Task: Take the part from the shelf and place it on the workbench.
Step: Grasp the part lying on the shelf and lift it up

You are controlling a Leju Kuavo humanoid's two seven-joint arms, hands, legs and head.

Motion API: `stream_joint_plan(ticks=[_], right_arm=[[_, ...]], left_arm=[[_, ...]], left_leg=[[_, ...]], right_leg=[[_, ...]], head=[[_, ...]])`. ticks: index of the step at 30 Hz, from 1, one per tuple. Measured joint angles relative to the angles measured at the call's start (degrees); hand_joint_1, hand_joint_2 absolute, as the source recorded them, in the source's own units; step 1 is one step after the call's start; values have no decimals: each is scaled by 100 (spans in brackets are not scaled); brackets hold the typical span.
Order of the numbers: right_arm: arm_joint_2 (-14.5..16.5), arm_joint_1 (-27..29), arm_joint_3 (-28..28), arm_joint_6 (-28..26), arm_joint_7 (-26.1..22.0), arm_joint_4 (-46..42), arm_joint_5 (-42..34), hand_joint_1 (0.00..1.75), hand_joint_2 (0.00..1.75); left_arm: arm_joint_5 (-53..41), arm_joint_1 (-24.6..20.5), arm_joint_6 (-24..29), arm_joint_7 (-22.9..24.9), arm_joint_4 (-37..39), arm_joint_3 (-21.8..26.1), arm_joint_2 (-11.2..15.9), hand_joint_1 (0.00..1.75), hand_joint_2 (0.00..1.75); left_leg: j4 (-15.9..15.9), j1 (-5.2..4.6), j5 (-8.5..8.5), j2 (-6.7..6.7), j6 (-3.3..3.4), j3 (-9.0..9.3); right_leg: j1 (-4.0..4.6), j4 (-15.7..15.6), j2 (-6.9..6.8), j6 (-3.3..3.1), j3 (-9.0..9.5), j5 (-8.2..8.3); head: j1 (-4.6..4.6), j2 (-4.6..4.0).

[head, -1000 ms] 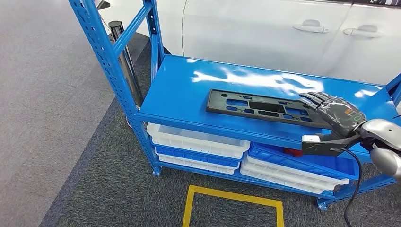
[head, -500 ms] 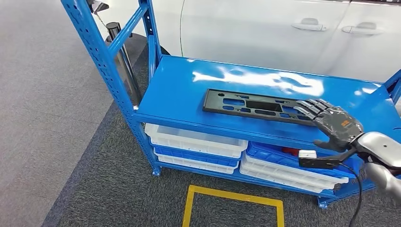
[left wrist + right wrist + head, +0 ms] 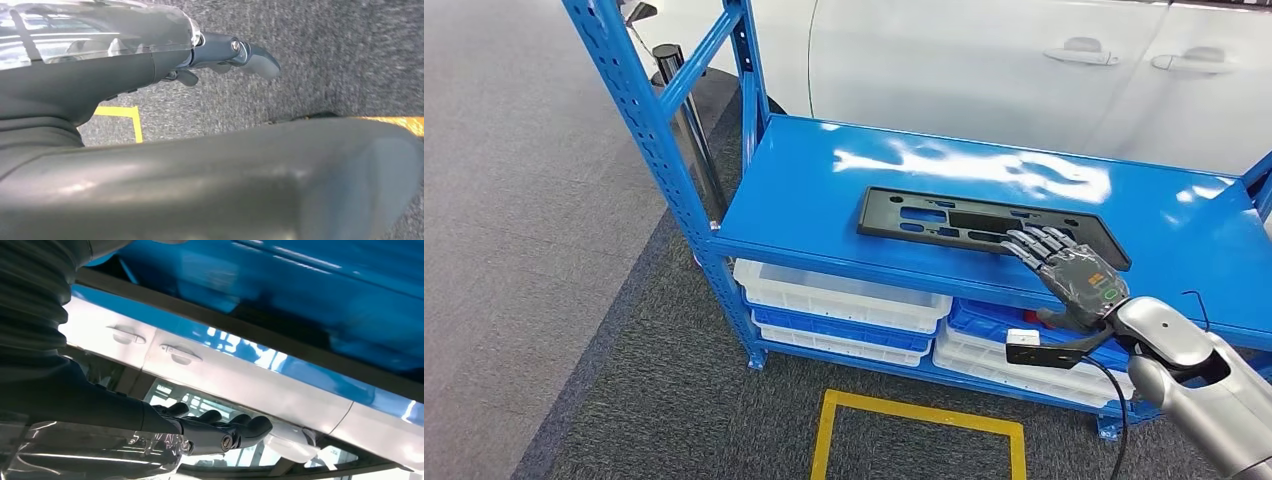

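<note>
A flat black part [image 3: 984,223] with several cut-outs lies along the top of the blue shelf [image 3: 824,190]. My right hand [image 3: 1069,270] reaches in from the lower right, palm down, fingers [image 3: 1034,240] stretched out over the part's near edge right of its middle. It holds nothing. The right wrist view shows the same hand [image 3: 220,432] stretched flat, with the part as a dark band [image 3: 280,347] across the blue surface. My left hand [image 3: 235,52] hangs over the grey carpet, its fingers apart from the thumb and holding nothing.
White and blue bins [image 3: 839,300] fill the shelf's lower levels. Blue uprights [image 3: 639,120] stand at the left end, with a chrome post [image 3: 694,130] behind them. A white car [image 3: 1024,70] stands close behind the shelf. A yellow tape square [image 3: 919,440] marks the carpet.
My right hand has moved left from the part's right end toward its middle and sits nearer the front edge. The part has not moved.
</note>
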Motion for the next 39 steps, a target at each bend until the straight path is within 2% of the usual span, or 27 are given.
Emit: stream_joint_plan(ticks=[2,5,6,7,8,10,11,12,15,17,18,20,21,22,23,25,26,27,28,30,32,33,35,36,37,38,39], right_arm=[[79,-41,17,-15,-8,89,12,0,175],[191,-138,48,-28,-35,226,45,0,175],[237,-177,75,-31,-53,292,70,0,175],[282,-221,106,-34,-70,363,99,0,175],[325,-273,141,-38,-84,427,127,0,175],[387,-393,195,-45,-98,516,165,0,175],[411,-459,215,-49,-100,553,182,0,175],[433,-524,236,-53,-103,590,197,0,175],[490,-766,356,-42,-146,726,211,0,175],[513,-1014,487,-14,-196,820,138,0,175],[522,-1157,569,12,-219,876,71,0,175],[538,-1429,756,65,-263,1012,-65,0,175],[549,-1543,853,90,-285,1085,-113,0,175],[563,-1641,943,104,-304,1155,-142,0,175],[582,-1729,1027,116,-321,1224,-162,0,175],[638,-1915,1191,117,-354,1373,-190,0,175],[673,-2016,1273,108,-367,1455,-203,0,175],[711,-2114,1355,94,-375,1540,-216,0,175],[753,-2203,1432,82,-381,1625,-226,0,175],[842,-2356,1578,62,-405,1797,-254,0,175],[930,-2514,1718,50,-450,1965,-313,0,175],[971,-2599,1797,47,-475,2051,-350,0,175],[1040,-2719,1956,44,-508,2209,-420,0,175],[1069,-2743,2032,37,-516,2278,-453,0,175],[1091,-2746,2096,15,-518,2331,-482,0,175],[1106,-2744,2149,-26,-516,2371,-508,0,175],[1116,-2742,2193,-88,-505,2402,-527,0,175]], left_arm=[[-1,-8,0,3,0,0,0,0,0],[-2,-16,0,7,0,0,-2,0,0],[-2,-14,0,10,0,0,-2,0,0],[-2,-13,0,12,0,-1,-3,0,0],[-2,-13,0,13,0,-1,-7,0,0],[-1,-15,0,14,0,-1,-14,0,0],[-3,-17,0,14,0,0,-17,0,0],[-6,-18,0,14,0,-1,-17,0,0],[-25,-19,0,14,0,-2,-17,0,0],[-41,-27,0,11,0,-1,-17,0,0],[-46,-32,0,10,0,-1,-17,0,0],[-46,-33,1,7,0,-1,-17,0,0],[-43,-28,3,5,0,-1,-17,0,0],[-35,-23,7,5,0,-1,-19,0,0],[-27,-19,11,5,0,-1,-20,0,0],[-10,-17,18,3,0,-1,-22,0,0],[-5,-19,21,0,0,-1,-22,0,0],[-2,-21,25,-3,0,-1,-22,0,0],[0,-20,28,-5,0,-1,-22,0,0],[13,-13,33,-8,0,0,-22,0,0],[36,-11,48,-19,0,0,-24,0,0],[47,-11,60,-28,0,0,-26,0,0],[55,-3,87,-46,0,0,-31,0,0],[57,8,96,-54,0,0,-35,0,0],[59,21,103,-61,0,0,-38,0,0],[60,33,106,-68,0,0,-41,0,0],[60,42,108,-73,0,0,-44,0,0]], left_leg=[[-58,21,41,3,59,22],[-75,25,56,7,92,17],[-73,24,55,7,92,15],[-69,24,53,7,89,16],[-61,25,48,7,83,20],[-27,18,23,3,49,26],[-4,7,8,0,25,18],[13,-2,-2,-2,0,5],[31,-4,-16,0,-81,-25],[243,9,-158,3,-150,-115],[524,18,-316,4,-180,-243],[1333,37,-680,5,-215,-628],[1654,43,-775,5,-223,-792],[1778,45,-758,5,-224,-864],[1659,47,-628,5,-217,-821],[893,47,-209,6,-178,-474],[494,40,-64,5,-153,-287],[222,35,18,4,-129,-162],[92,28,33,1,-106,-107],[58,26,39,-4,-54,-103],[12,41,74,-3,13,-94],[-9,51,90,-1,41,-90],[-12,46,93,1,63,-94],[-9,43,92,0,68,-94],[-4,41,89,-2,69,-94],[4,41,83,-5,67,-94],[16,41,74,-9,61,-91]], right_leg=[[-17,215,-2,58,-87,-156],[-36,1289,-1,118,-596,-669],[-42,1565,-2,134,-737,-738],[-50,1633,-3,145,-780,-692],[-59,1448,-4,149,-698,-532],[-68,656,-6,138,-316,-140],[-60,312,-1,110,-155,-20],[-47,112,3,78,-68,25],[-27,36,14,-35,-68,27],[-47,18,12,-110,-63,41],[-53,11,10,-139,-60,45],[-40,12,6,-169,-61,40],[-34,13,4,-171,-60,39],[-29,14,3,-172,-57,38],[-27,15,2,-170,-50,35],[-26,18,4,-158,-33,25],[-16,25,9,-140,-31,18],[-6,30,14,-116,-36,16],[4,32,19,-84,-45,17],[7,25,22,-14,-60,23],[-9,157,12,40,-118,-81],[-16,388,8,60,-221,-220],[-24,1124,4,87,-562,-568],[-27,1463,4,100,-729,-678],[-30,1625,4,109,-819,-684],[-34,1564,3,112,-805,-580],[-38,1282,3,108,-683,-388]], head=[[0,0],[0,0],[0,0],[0,0],[0,0],[0,0],[0,0],[0,0],[0,0],[0,0],[0,0],[0,0],[0,0],[0,0],[0,0],[0,0],[0,0],[0,0],[0,0],[0,0],[0,0],[0,0],[0,0],[0,0],[0,0],[0,0],[0,0]])
